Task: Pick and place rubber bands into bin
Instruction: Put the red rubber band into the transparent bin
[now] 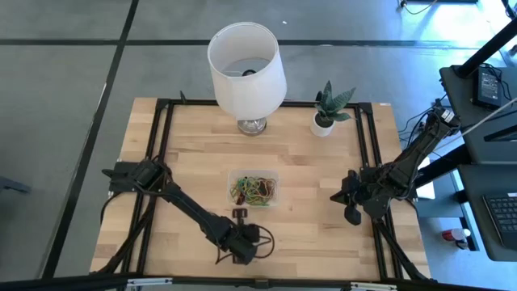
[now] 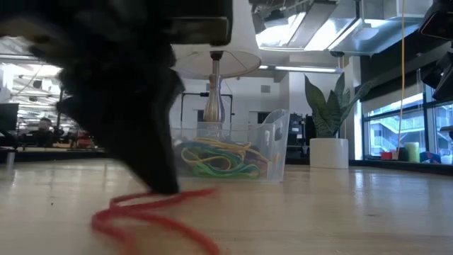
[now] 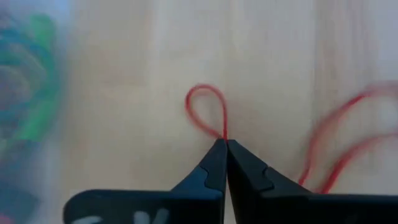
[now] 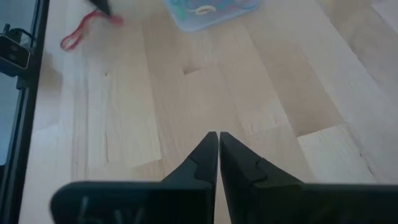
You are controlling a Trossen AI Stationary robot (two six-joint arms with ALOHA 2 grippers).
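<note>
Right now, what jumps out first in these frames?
The left gripper at the table's near edge, its fingers shut on a red rubber band that lies on the wood. Next, the clear bin mid-table, holding a bright tangle of coloured rubber bands, with a big white lampshade and a small potted plant behind it. The right gripper waits shut and empty over bare wood at the right side.

Left arm: dark, six-jointed, reaching from the table's left edge toward the near middle, wrist angled down. Left gripper (image 3: pixel 222 144): two dark fingers pressing together, tips pinching a thin red rubber band (image 3: pixel 208 112). Right arm: folding at the right edge. Right gripper (image 4: pixel 218 135): fingers meeting, gripping nothing.
</note>
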